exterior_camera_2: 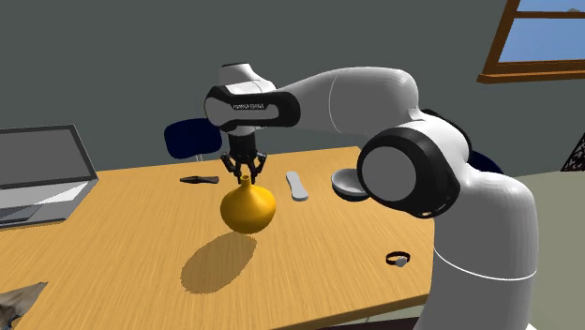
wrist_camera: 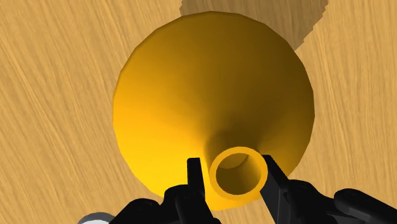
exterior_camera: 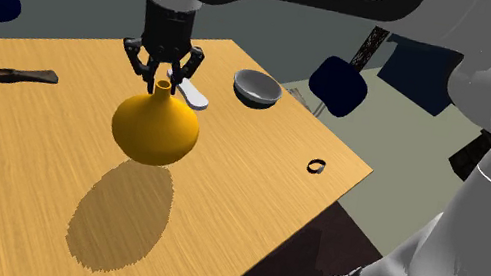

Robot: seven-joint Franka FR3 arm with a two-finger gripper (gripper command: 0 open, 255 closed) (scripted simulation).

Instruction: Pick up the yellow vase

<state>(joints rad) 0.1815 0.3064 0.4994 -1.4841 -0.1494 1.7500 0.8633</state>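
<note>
Tool: the black tool (exterior_camera: 163,76) is almost closed. Its two fingers pinch the thin neck of the yellow vase (exterior_camera: 156,130).
Vase: it hangs under the tool, over the wooden worktop (exterior_camera: 16,167). Its shadow lies apart from it, so I think it is up in the air.
Done: the grab, and it looks like the lift too.
Left: maybe lift a bit higher.
Around: a grey bowl (exterior_camera: 257,87), a white flat thing (exterior_camera: 195,97), a dark stick (exterior_camera: 12,75), a small black ring (exterior_camera: 317,166).
In the way: none of them touch the vase.

Home rm, prob dining/study, wood table (exterior_camera_2: 112,267) w/ laptop (exterior_camera_2: 37,178), bowl (exterior_camera: 257,86), blue chair (exterior_camera_2: 187,139), wood-framed window (exterior_camera_2: 548,33), grey wall (exterior_camera_2: 122,66).
</note>
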